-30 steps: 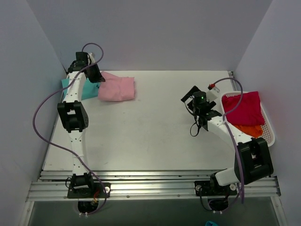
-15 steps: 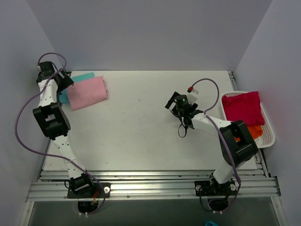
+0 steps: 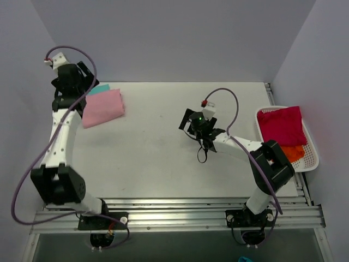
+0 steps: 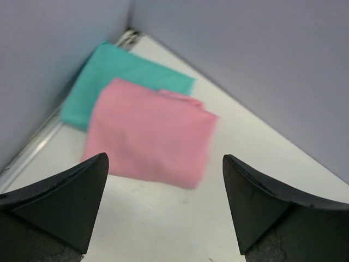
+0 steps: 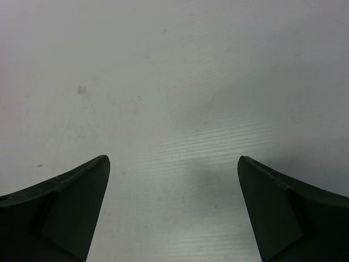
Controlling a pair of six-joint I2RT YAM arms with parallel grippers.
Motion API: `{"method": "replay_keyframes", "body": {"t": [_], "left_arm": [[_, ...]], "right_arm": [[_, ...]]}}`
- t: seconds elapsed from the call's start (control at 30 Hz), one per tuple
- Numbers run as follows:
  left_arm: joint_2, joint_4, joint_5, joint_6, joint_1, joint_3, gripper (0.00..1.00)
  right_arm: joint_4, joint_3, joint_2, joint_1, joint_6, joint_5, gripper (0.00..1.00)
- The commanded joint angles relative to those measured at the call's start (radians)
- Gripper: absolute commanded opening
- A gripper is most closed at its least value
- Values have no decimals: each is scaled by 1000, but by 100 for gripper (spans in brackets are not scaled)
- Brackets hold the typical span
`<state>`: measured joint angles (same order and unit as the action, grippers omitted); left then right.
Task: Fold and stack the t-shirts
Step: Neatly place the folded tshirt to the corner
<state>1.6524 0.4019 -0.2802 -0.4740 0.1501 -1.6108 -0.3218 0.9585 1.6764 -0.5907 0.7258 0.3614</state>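
Left to right you have: left hand [image 4: 163, 158], spread empty, above pink t-shirt [image 3: 102, 107] stacked on teal t-shirt [image 3: 101, 87], ten o'clock on the counter [image 3: 152, 164]; right hand [image 5: 173, 158], spread empty, mid-counter; red t-shirt [image 3: 281, 124] over orange t-shirt [image 3: 292, 152] in basket [image 3: 312, 157], three o'clock, probably your next fetch-and-fold.

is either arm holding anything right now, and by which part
Nothing is held. The left gripper, jaws open, hangs clear of the folded light pink cloth t-shirt lying on the teal cloth t-shirt; the right gripper is open over the table.
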Motion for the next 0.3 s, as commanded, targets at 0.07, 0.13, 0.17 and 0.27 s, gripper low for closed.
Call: {"method": "replay_keyframes", "body": {"t": [0.07,0.13,0.17,0.27], "left_arm": [[-340,-52,-57,15,-222,216,94],[-464,-69,-48,26,-297,319,94],[-511,-77,-65,23,-323,425,94],[-674,-110,-74,-12,-371,573,94]], "right_arm": [[-13,103,-122,-222,-179,50,100],[-19,106,-185,-323,-219,66,100],[-31,105,-207,-360,-236,80,100],[-92,65,-285,-454,-308,137,100]]}}
